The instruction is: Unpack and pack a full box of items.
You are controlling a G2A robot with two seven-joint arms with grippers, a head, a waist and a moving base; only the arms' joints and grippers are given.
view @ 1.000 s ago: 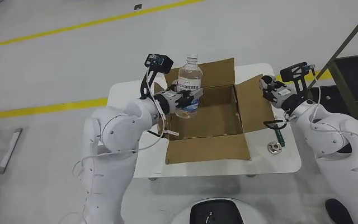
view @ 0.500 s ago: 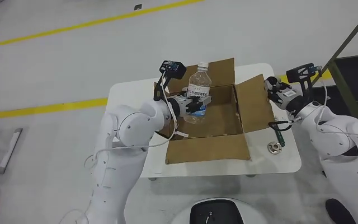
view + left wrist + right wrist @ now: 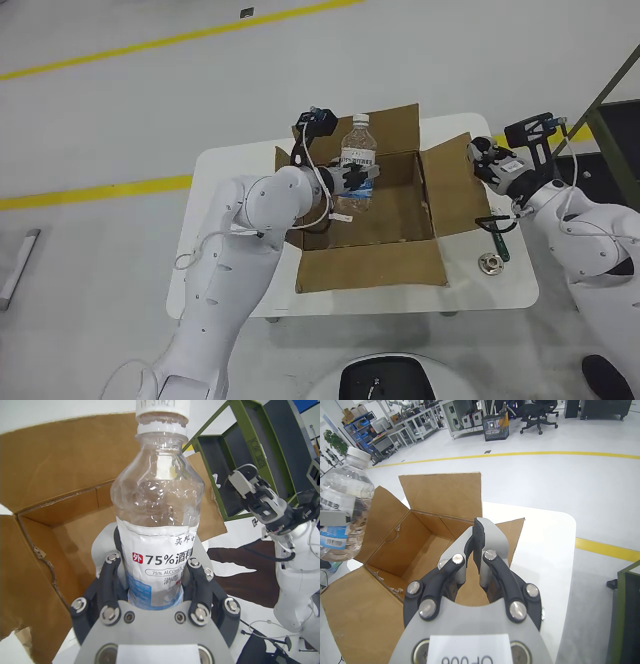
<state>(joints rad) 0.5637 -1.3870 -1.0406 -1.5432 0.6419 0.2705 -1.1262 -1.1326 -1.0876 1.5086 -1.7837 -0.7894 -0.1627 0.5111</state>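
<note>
Found left gripper (image 3: 358,183) (image 3: 153,562) clamped round the labelled lower half of a clear plastic bottle (image 3: 357,165) (image 3: 157,500) (image 3: 343,507), white cap uppermost. Holds it above the open cardboard box (image 3: 370,265) (image 3: 50,475) (image 3: 440,492), over the left side of the opening. Found right gripper (image 3: 478,152) (image 3: 476,540) pinched together on nothing, raised over the box's right flap. Noted a green-handled tool (image 3: 499,243) and a round metal fitting (image 3: 489,263) on the white table (image 3: 230,170), right of the box.

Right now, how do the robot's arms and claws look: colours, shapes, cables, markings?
The left arm and right arm are smooth, rounded white shells with thin white cables along them. The left claw and right claw have grey metal plates, black linkages with silver bolts, and a white label each.
</note>
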